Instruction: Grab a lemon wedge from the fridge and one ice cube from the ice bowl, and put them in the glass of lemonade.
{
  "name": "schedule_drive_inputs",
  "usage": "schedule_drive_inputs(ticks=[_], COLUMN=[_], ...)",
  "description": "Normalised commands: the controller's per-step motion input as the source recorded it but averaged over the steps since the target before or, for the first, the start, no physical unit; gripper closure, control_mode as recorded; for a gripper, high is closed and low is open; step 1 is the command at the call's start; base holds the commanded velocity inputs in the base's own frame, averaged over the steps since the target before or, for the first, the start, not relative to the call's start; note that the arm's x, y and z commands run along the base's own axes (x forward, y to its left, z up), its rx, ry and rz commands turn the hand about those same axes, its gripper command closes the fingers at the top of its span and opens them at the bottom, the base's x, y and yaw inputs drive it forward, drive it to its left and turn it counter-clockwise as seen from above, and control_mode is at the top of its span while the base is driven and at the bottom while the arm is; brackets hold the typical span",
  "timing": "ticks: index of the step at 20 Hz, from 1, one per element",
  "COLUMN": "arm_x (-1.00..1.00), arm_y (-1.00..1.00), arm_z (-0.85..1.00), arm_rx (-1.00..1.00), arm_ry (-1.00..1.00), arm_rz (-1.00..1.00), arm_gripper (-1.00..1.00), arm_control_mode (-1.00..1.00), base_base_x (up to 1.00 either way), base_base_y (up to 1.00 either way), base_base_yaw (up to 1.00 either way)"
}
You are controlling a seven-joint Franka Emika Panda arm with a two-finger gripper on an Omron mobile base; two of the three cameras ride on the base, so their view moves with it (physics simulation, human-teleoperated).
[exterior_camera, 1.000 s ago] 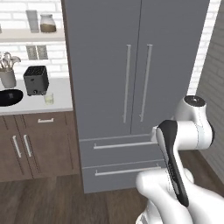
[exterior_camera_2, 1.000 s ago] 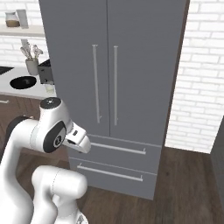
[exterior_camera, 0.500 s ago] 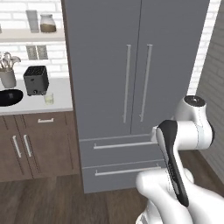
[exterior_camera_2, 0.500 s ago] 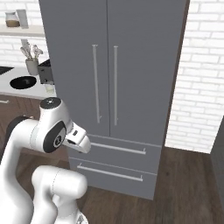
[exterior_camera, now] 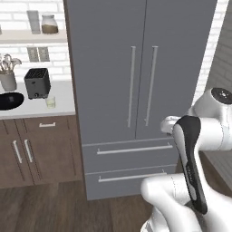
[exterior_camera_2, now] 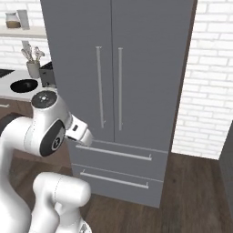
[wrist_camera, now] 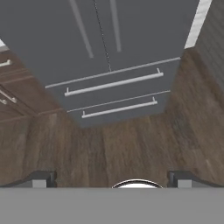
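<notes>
The arm has moved since a second ago: it is still folded in front of the fridge (exterior_camera: 140,68), and both doors are still closed. The gripper (wrist_camera: 111,179) is spread wide with nothing between its fingers (wrist_camera: 41,178), held above the wood floor (wrist_camera: 131,148) and looking at the fridge's two drawers (wrist_camera: 113,83).

On the counter (exterior_camera: 31,106) left of the fridge, the glass (exterior_camera: 50,102) of lemonade stands just in front of the toaster (exterior_camera: 36,83). The black bowl (exterior_camera: 8,100) lies beside them, cut off by the left edge of the left base view. Any ice in it is too small to make out. The lemon wedge is hidden behind the closed doors.
</notes>
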Motion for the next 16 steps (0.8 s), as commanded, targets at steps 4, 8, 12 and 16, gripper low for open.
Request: schedule_drive_inputs(ticks=[4,8,12,16], arm_x=[0.01,0.11,0.33,0.75], arm_y=[0.00,0.00,-0.02,-0.03], arm_z=[1.00,0.87,0.25,-0.28], arm_rx=[-0.01,-0.08,-0.07,0.00], arm_ry=[0.00,0.00,0.00,-0.08], arm_rz=[0.09,0.01,0.00,0.00], arm_gripper=[-1.00,-1.00,-1.00,-1.00], arm_control_mode=[-1.00,-1.00,-1.00,-1.00], base_base_x=[0.00,0.00,0.00,0.00], base_base_y=[0.00,0.00,0.00,0.00], base_base_yaw=[0.00,0.00,0.00,0.00])
